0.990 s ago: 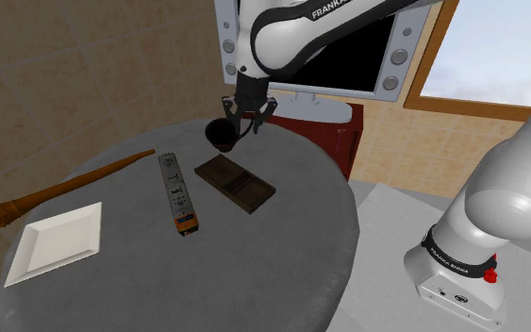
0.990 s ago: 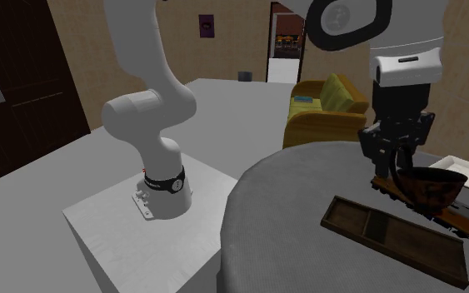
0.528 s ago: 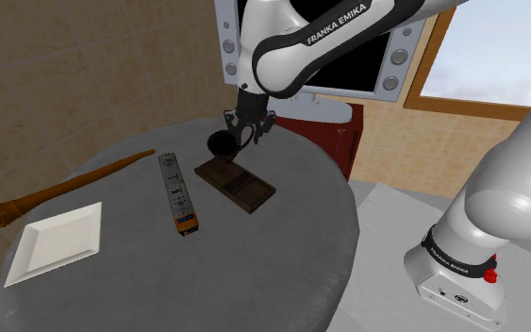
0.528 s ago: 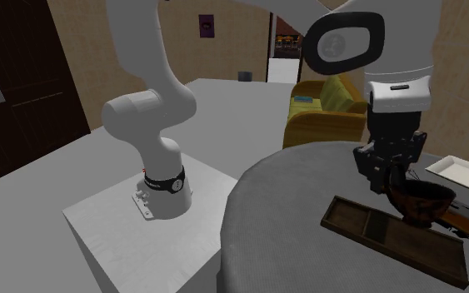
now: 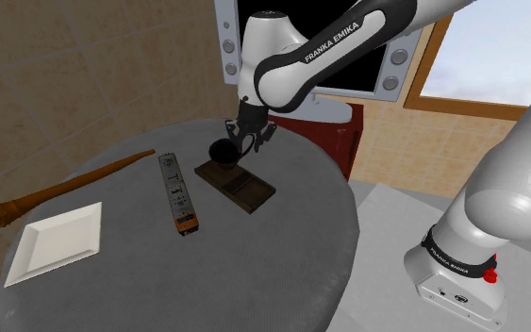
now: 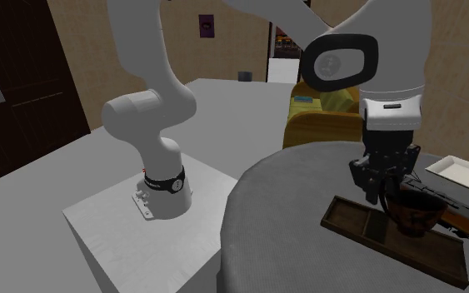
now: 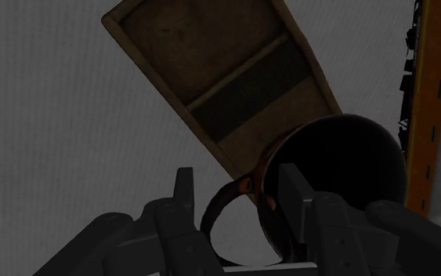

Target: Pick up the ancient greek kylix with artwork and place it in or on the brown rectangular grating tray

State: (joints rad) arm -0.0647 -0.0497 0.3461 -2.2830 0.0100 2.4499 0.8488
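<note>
The gripper (image 7: pixel 236 179) is seen partly closed to a wide gap, with its two fingers (image 7: pixel 184 194) clasped on the looped handle (image 7: pixel 225 208) of the kylix (image 7: pixel 344 176). The loop is held between the fingers, and one finger is set inside the mouth of the bowl by the rim. The kylix is shown as a dark brown bowl with a reddish rim, mouth up.

In the shoulder view the gripper (image 5: pixel 242 140) is pointed down over the round grey table (image 5: pixel 282 269). The kylix (image 5: pixel 223 151) is hung from it low over the end of the brown tray (image 5: pixel 240 185) that lies toward the shoulder view's left. In the second exterior view the kylix (image 6: pixel 414 216) is seen just beside the gripper (image 6: pixel 382 193), low over the tray (image 6: pixel 374 233). Whether the cup's foot is touching the tray cannot be told.

A grey remote control (image 5: pixel 177 193) with an orange end is laid just beside the tray, toward the shoulder view's left. A white square plate (image 5: pixel 58 241) and a long wooden club (image 5: pixel 60 189) are placed well apart from the tray, further left
</note>
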